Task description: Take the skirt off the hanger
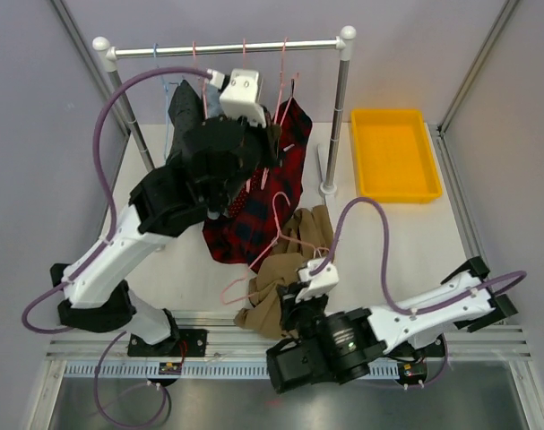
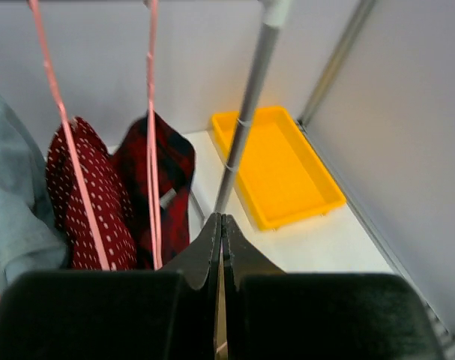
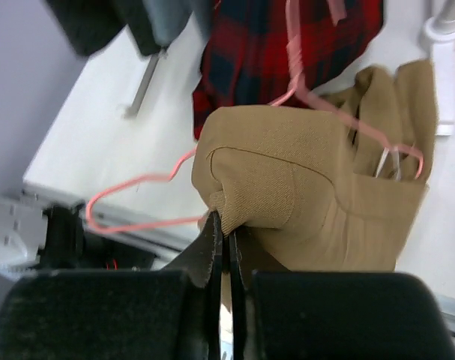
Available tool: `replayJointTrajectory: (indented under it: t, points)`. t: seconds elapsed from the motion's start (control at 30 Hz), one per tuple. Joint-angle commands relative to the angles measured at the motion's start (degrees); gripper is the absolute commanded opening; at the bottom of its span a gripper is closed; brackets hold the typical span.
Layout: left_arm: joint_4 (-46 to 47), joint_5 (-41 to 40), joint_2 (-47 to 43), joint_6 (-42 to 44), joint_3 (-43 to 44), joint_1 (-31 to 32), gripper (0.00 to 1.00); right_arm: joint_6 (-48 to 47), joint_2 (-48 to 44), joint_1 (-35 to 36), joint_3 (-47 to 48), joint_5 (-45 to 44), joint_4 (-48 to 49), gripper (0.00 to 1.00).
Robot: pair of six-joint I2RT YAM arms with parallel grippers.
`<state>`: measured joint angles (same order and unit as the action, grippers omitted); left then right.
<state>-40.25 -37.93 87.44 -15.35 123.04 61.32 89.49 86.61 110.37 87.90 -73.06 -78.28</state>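
Observation:
The tan skirt (image 1: 289,260) is held up crumpled above the white table near its front edge. A pink wire hanger (image 1: 276,224) is tangled with the skirt, and its loop sticks out above the table to the left. In the right wrist view my right gripper (image 3: 226,221) is shut on a pinched fold of the tan skirt (image 3: 309,195), with the pink hanger (image 3: 149,223) beside and behind the fold. My right gripper (image 1: 289,300) sits at the skirt's near edge. My left gripper (image 1: 272,136) is raised among the hanging clothes under the rail. The left gripper (image 2: 223,219) is shut, with nothing between its fingers.
A clothes rail (image 1: 227,47) on posts (image 1: 339,116) spans the back and carries pink hangers (image 2: 151,112). A red plaid garment (image 1: 263,197), a red dotted one (image 2: 92,195) and a grey-blue one (image 2: 10,202) hang from them. A yellow tray (image 1: 392,152) stands at the back right.

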Motion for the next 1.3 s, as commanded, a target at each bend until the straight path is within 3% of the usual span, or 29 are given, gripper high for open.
replayJointTrajectory:
  t: [0.0,0.17,0.3,0.47,0.6,0.67,0.97,1.1,1.27]
  points:
    - [-5.2,3.7,-7.9,-3.2,-6.0,4.7,0.00,-1.7,-10.1,-4.5,-0.6,-6.0,-14.5,0.00]
    - [-8.1,6.0,-14.8,-9.7,-17.1,9.4,0.00,-8.0,-20.7,-7.9,-3.3,-6.7,-14.5,0.00]
    - [-10.3,3.5,-18.3,-12.7,-29.0,11.3,0.00,-5.4,-25.7,-8.0,-12.3,-1.5,-11.8,0.00]
    - [-10.3,2.3,-16.0,-12.6,-36.6,11.3,0.42,-5.3,-22.5,-8.0,-19.1,4.5,-4.9,0.00]
    - [-1.3,4.5,-14.1,-7.3,-43.5,11.3,0.50,3.6,-16.1,-8.0,-18.2,5.6,-10.7,0.00]
    - [4.7,6.7,-12.7,-4.5,-48.1,10.9,0.56,3.7,-14.2,-7.9,-17.7,5.6,-10.9,0.00]
    - [13.5,13.4,-9.4,-4.2,-61.4,2.8,0.60,3.8,-20.5,-8.0,-20.4,7.1,-9.0,0.00]
    - [21.9,18.3,-10.4,-4.0,-69.3,-1.8,0.60,0.2,-24.9,-7.9,-23.2,7.7,-5.0,0.00]
    - [28.2,22.4,-9.3,-2.8,-73.8,-5.6,0.60,-0.6,-24.8,-8.0,-22.6,7.8,-6.4,0.00]
